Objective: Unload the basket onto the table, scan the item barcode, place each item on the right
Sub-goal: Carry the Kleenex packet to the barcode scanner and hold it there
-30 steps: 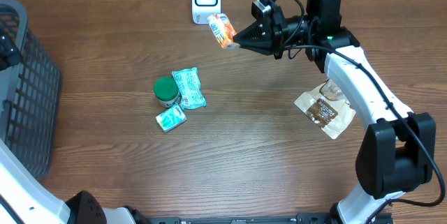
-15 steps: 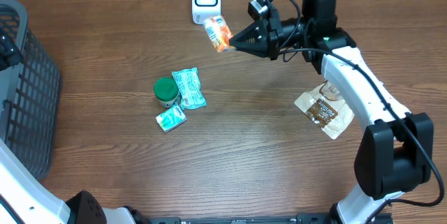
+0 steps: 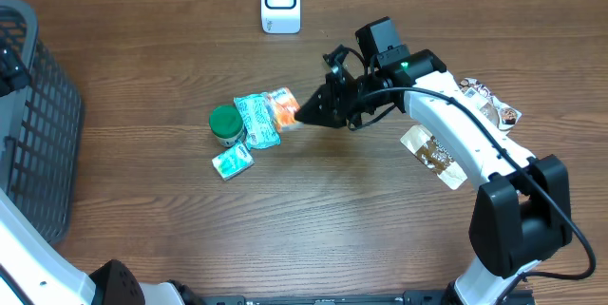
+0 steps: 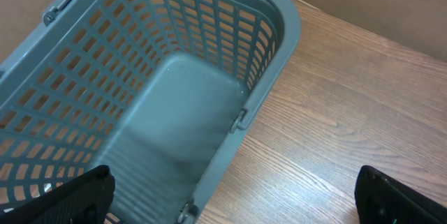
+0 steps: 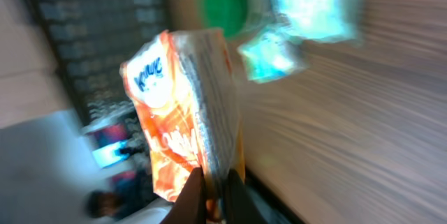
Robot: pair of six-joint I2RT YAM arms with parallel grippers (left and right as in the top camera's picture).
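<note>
- The grey basket (image 3: 28,105) is sitting at the table's 9 o'clock edge. The left gripper (image 4: 234,199) is hovering above it with its jaws spread wide, holding nothing.
- The right gripper (image 3: 306,113) is reaching toward 9 o'clock near the table's middle, its jaws clenching the bottom edge of the orange packet (image 5: 185,112).
- The scanner (image 3: 280,1) is standing at 12 o'clock, well apart from the packet.
- The orange packet (image 3: 283,107) is hanging at the fingertips, just at the 3 o'clock side of a teal packet (image 3: 256,120). It is not touching the table.
- Handling, as a judgement: the packet is looking light, thin and crinkly, so it is probably flopping and twisting when swung.
- It is best pinched on a sealed seam or edge, as here, leaving the printed faces uncovered.
- The film is likely slippery, so a firm pinch is needed, though its contents may crush.
</note>
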